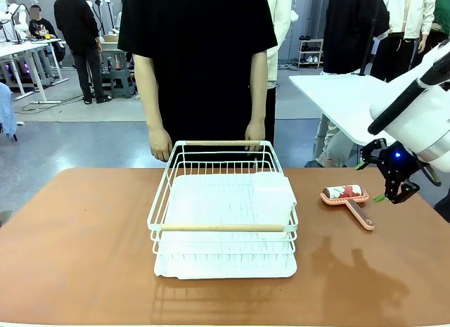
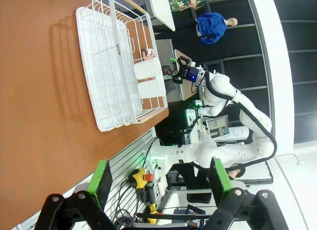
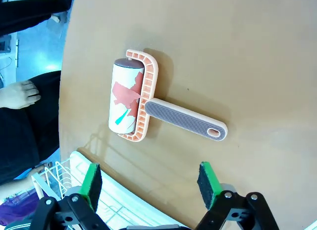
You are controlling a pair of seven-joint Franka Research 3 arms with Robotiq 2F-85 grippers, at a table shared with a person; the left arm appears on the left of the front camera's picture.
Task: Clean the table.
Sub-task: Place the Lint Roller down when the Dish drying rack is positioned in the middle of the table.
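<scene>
The terracotta table (image 1: 84,249) spans the front view, wide bare stretches left open at its left edge and near corners. A white wire rack (image 1: 222,211) is set mid-table. Toward the right edge a lint roller (image 1: 346,198) lies flat. The right gripper (image 1: 391,195) is held just beside it above the table, jaws spread. The left gripper (image 2: 156,178) is seen with jaws apart, nothing held. A person's hands (image 1: 160,143) hang at the far edge.

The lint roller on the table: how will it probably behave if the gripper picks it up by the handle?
The lint roller is probably stiff and light, since its frame looks like moulded plastic. Its ribbed handle should resist slipping between the pads. The drum may spin freely, and its paper looks sticky, so it might cling to the table.
</scene>
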